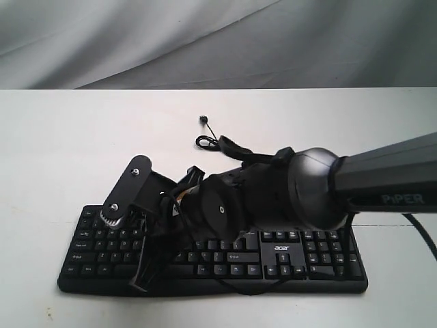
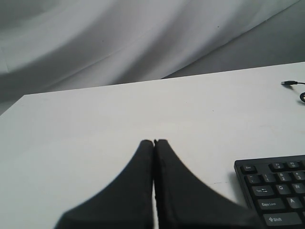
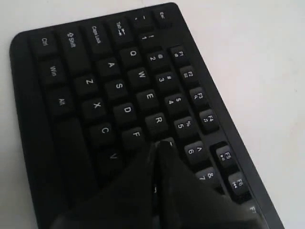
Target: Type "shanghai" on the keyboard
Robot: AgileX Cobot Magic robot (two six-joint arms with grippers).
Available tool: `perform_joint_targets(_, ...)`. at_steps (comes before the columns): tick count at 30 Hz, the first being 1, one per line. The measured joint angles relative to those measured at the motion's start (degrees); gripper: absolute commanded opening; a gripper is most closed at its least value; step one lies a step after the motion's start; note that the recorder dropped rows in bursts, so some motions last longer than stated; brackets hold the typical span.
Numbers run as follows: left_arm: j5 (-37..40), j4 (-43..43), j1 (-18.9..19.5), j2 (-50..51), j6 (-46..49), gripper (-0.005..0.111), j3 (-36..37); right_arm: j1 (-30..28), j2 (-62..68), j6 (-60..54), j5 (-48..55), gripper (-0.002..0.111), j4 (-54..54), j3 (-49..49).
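Just beside the F key of the keyboard I see my right gripper, fingers pressed together.

The right gripper has its two black fingers pressed together, with the tips over the keyboard. The F key lies just beside the tips and the R key just beyond them. White table borders the keyboard.
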Motion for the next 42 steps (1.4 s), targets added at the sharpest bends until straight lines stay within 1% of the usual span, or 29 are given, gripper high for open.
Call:
perform_joint_targets(11, 0.0, 0.0, 0.0, 0.0, 0.0, 0.0, 0.0, -0.72, 2.09, 0.14, -1.45, 0.0, 0.0, 0.38)
perform_joint_targets(42, 0.0, 0.0, 0.0, 0.0, 0.0, 0.0, 0.0, -1.68, 2.78, 0.46, -0.21, 0.0, 0.56, 0.38)
